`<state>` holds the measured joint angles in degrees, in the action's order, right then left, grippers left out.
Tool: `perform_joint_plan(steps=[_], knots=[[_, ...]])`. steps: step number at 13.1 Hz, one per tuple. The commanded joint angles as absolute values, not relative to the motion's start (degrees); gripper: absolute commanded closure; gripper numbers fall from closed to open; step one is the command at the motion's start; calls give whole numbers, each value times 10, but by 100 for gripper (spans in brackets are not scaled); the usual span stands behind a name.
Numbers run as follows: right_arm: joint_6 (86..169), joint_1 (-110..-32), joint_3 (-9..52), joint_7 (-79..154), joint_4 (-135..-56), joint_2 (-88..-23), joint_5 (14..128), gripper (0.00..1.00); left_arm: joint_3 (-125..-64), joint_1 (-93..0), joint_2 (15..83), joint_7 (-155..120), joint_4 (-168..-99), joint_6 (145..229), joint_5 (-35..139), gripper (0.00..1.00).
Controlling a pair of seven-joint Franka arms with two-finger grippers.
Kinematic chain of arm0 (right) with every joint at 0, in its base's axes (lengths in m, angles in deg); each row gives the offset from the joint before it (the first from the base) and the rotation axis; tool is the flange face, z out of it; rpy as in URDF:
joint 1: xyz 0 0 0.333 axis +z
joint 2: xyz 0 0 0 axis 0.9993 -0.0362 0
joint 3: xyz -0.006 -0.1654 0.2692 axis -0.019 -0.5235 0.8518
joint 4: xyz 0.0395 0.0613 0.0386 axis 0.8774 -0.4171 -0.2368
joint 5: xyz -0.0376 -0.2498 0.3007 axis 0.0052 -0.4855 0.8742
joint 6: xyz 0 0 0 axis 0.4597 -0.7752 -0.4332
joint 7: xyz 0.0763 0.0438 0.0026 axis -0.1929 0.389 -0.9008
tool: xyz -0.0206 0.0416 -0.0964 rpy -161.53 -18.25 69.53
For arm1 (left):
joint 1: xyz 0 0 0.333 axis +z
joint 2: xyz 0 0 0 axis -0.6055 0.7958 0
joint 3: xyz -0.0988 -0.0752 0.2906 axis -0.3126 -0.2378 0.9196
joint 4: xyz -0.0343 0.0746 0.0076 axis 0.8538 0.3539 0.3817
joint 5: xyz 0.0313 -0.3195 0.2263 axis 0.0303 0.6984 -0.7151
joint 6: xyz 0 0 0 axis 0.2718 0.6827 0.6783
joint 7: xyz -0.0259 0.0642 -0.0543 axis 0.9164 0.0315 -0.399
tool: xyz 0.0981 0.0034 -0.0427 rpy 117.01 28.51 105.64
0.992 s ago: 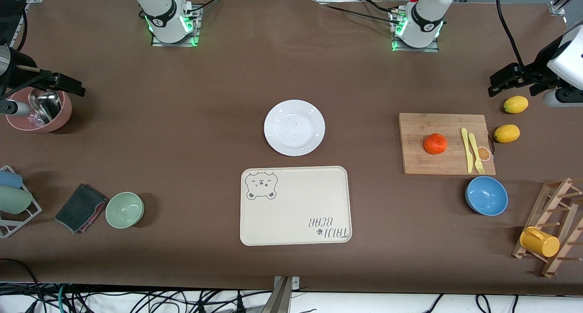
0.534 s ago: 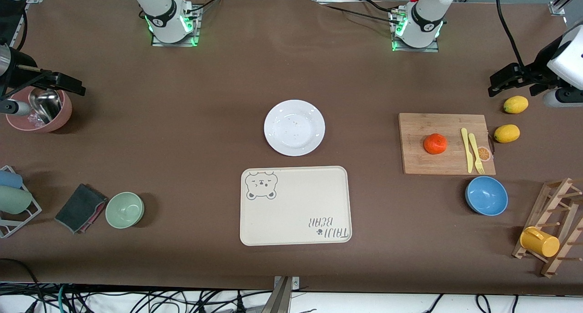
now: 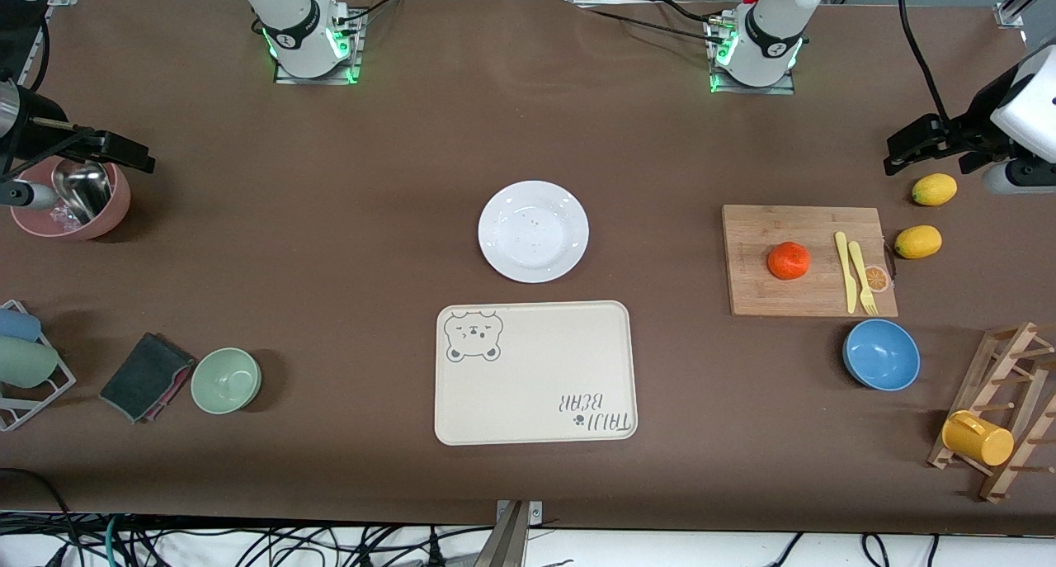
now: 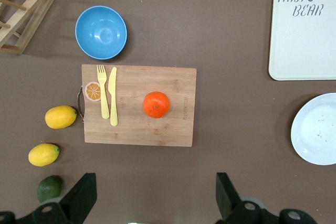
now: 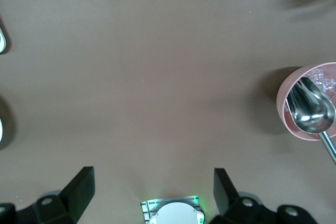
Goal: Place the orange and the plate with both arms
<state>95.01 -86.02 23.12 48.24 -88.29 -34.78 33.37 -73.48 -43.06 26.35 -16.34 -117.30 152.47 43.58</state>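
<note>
The orange (image 3: 788, 261) sits on a wooden cutting board (image 3: 755, 290) toward the left arm's end of the table; the left wrist view shows this orange (image 4: 156, 104) too. The white plate (image 3: 534, 231) lies bare at mid-table, and its edge shows as the plate (image 4: 316, 128) in the left wrist view. My left gripper (image 3: 901, 150) hangs high near the lemons, open and holding nothing, with the left gripper (image 4: 156, 198) well apart from the orange. At the right arm's end my right gripper (image 3: 124, 150) hovers by a pink bowl; the right gripper (image 5: 152, 192) is open and holds nothing.
A cream bear tray (image 3: 535, 372) lies nearer the camera than the plate. A yellow fork and knife (image 3: 855, 270) rest on the board. Two lemons (image 3: 917, 241), a blue bowl (image 3: 881, 354) and a mug rack (image 3: 1002, 418) stand nearby. The pink bowl with spoon (image 3: 70, 200), green bowl (image 3: 226, 380) and cloth (image 3: 147, 375) are at the right arm's end.
</note>
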Motion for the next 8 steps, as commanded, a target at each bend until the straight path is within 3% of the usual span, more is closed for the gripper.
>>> perform_joint_plan(steps=[1, 8], knots=[[943, -863, 232, 476, -881, -346, 341, 0, -736, -429, 271, -159, -1171, 1526, 440, 0], [943, -863, 231, 476, -881, -346, 341, 0, -735, -428, 289, -161, -1170, 1525, 439, 0]])
